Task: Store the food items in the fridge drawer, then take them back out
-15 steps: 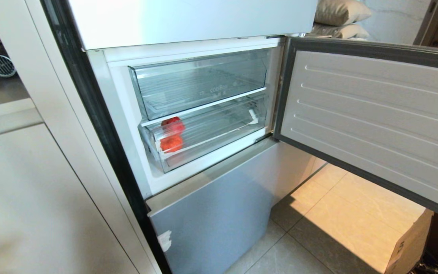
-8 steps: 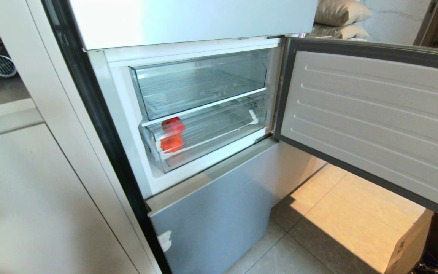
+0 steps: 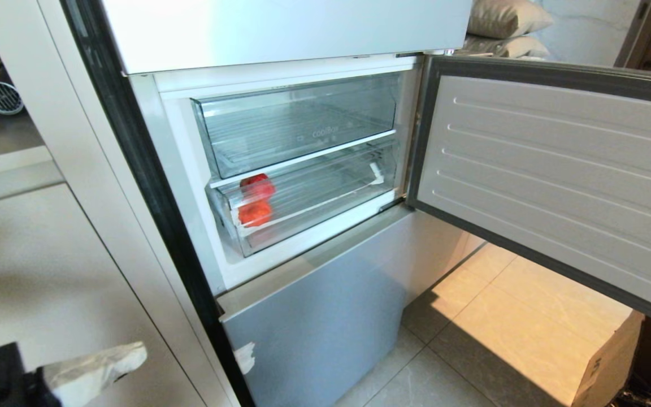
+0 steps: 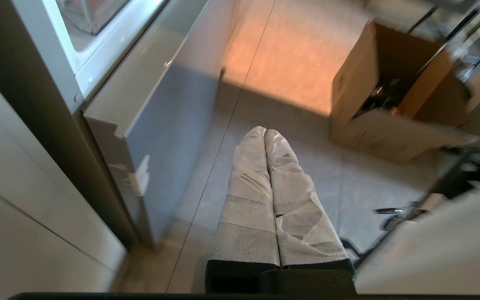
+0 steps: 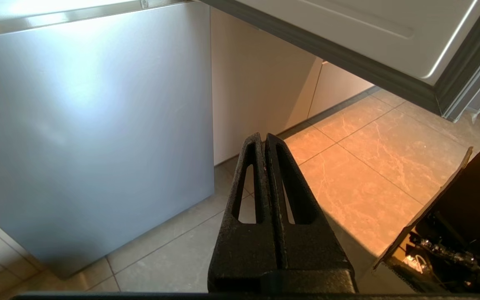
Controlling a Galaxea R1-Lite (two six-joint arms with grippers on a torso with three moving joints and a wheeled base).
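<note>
Had two clear plastic bins in the open white fridge compartment [image 3: 190, 226], one above the other. Upper clear bin [image 3: 297, 121] held nothing to see. Lower clear fridge drawer [image 3: 308, 198], with whitish tape on its right front corner, carried a small round shiny red tomato-like piece [image 3: 257, 185] near its left end, with a second orange-red piece [image 3: 255, 212] just in front. Down below, grey and beige tiled floor [image 3: 444, 373] bore an open brown cardboard box [image 3: 608, 367], under the swung-out fridge door.
</note>
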